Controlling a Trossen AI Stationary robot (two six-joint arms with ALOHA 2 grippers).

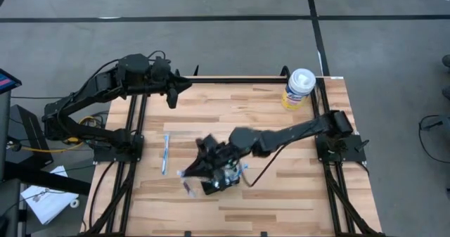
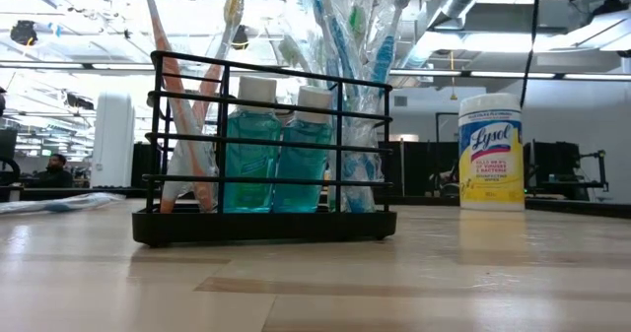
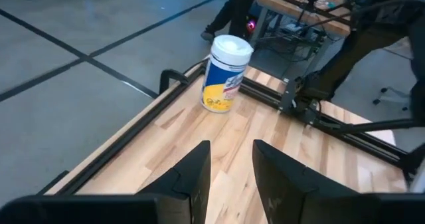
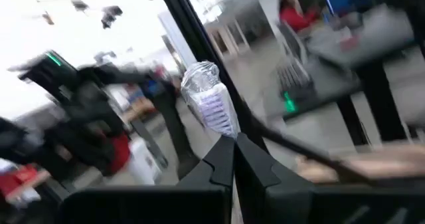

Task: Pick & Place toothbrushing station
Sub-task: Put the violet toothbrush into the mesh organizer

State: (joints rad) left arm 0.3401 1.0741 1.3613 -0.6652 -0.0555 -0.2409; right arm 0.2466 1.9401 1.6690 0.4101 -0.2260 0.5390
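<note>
From above, the toothbrush holder [image 1: 219, 178] sits near the front middle of the wooden table [image 1: 295, 202], under the right gripper [image 1: 211, 163]. A wrapped toothbrush [image 1: 166, 152] lies just to its left. The left gripper [image 1: 174, 89] hovers over the far left edge.

At table height, the black wire holder [image 2: 264, 224] stands upright, holding toothbrushes and blue bottles, with a wipes canister [image 2: 491, 153] well apart.

The left gripper's fingers [image 3: 192, 177] are spread.

The right gripper's fingers [image 4: 222, 164] are pressed together, pinching a wrapped toothbrush head [image 4: 207, 104].
</note>
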